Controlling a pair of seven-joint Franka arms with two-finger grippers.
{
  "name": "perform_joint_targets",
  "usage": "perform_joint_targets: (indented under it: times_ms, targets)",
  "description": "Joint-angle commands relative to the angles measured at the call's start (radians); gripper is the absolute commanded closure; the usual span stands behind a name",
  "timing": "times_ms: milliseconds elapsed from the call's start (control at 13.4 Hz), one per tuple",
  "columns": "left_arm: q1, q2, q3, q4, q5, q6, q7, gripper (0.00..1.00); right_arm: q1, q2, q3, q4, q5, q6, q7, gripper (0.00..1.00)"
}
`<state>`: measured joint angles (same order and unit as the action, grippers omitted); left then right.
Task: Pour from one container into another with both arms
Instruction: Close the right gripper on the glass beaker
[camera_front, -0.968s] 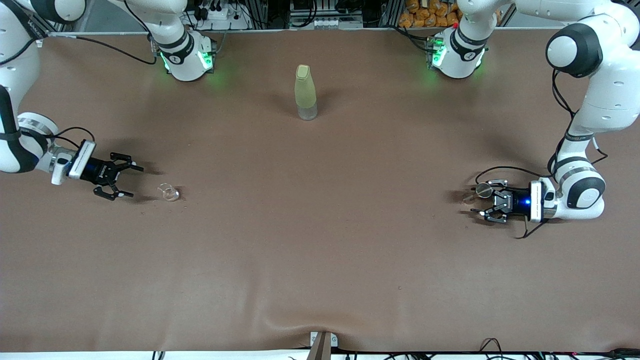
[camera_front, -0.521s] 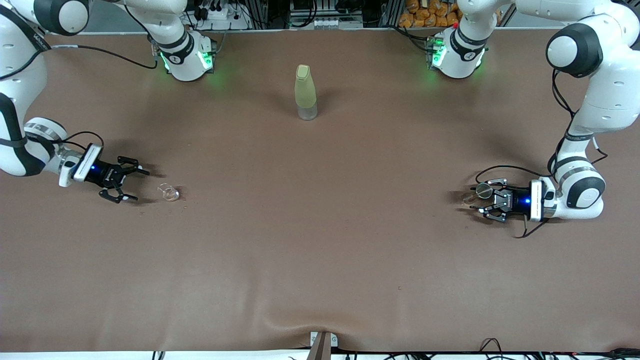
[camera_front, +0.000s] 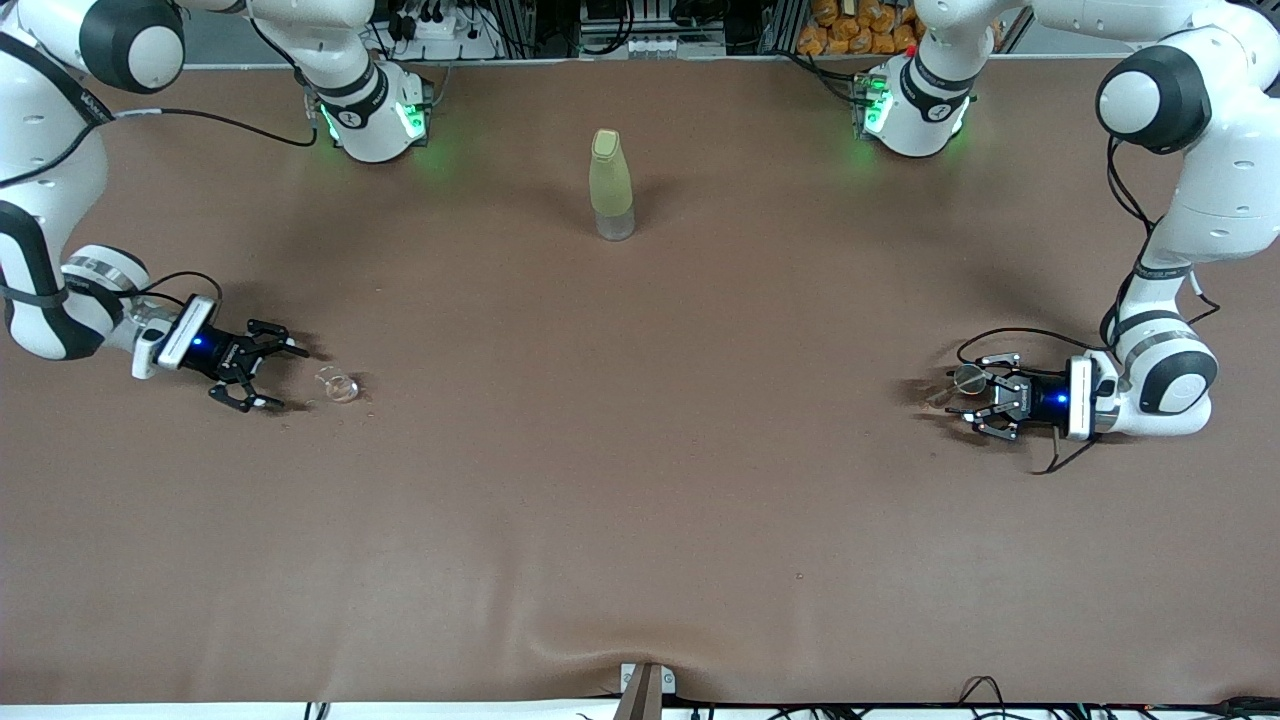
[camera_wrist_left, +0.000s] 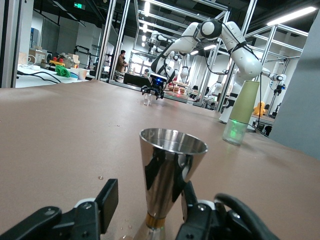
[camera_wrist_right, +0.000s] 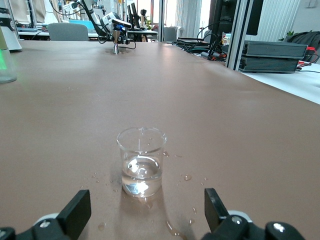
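From the front camera, the counter (camera_front: 640, 480) carries three things. Toward the right arm's end stands a small clear beaker (camera_front: 337, 385), and the right end effector (camera_front: 268, 376) lies low just beside it, fingers spread wide, with the beaker straight ahead of the open fingers and not yet between them. Toward the left arm's end, the left end effector (camera_front: 975, 402) lies level at a steel jigger (camera_front: 962, 380), which stands upright between its fingers. A pale green bottle (camera_front: 611, 185) stands by itself mid-counter, farther from the front camera than both and well apart from either arm.

In the left wrist view, the jigger (camera_wrist_left: 170, 175) rises dead centre, long axis vertical, cone mouth up. One dark finger (camera_wrist_left: 187, 205) sits against its waist; the other finger (camera_wrist_left: 106, 199) shows a gap on that side, so the pinch looks partway closed, not yet firm.

In the right wrist view, the beaker (camera_wrist_right: 141, 162) stands upright with a little water in it, centred ahead of the spread fingers (camera_wrist_right: 75, 212), droplets on the counter round it. I judge a straight advance would bring it between them.
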<state>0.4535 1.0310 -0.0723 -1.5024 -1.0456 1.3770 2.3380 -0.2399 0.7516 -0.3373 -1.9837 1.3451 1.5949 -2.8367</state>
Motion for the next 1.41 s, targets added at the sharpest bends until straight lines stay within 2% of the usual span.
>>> perform_joint_targets:
  times_ms: [0, 223, 521, 893, 1042, 1340]
  targets:
    - [0.008, -0.002, 0.003, -0.015, -0.013, -0.013, 0.030, 0.41, -0.018, 0.043, 0.011, 0.006, 0.045, -0.027, -0.306, 0.00]
    - [0.010, -0.002, 0.003, -0.021, -0.013, -0.015, 0.040, 0.48, 0.005, 0.052, 0.026, 0.006, 0.075, -0.026, -0.308, 0.00]
    - [0.007, -0.002, 0.002, -0.022, -0.013, -0.022, 0.041, 0.50, 0.036, 0.078, 0.027, 0.005, 0.120, -0.023, -0.346, 0.00]
    - [0.008, -0.006, 0.003, -0.022, -0.013, -0.022, 0.046, 0.76, 0.063, 0.100, 0.031, 0.005, 0.157, -0.024, -0.381, 0.00]
    - [0.008, -0.011, 0.003, -0.022, -0.013, -0.021, 0.050, 1.00, 0.073, 0.109, 0.032, 0.005, 0.164, -0.024, -0.386, 0.00]
    - [0.025, -0.005, 0.003, -0.025, -0.022, -0.019, 0.090, 1.00, 0.082, 0.111, 0.053, 0.005, 0.177, -0.019, -0.388, 0.00]
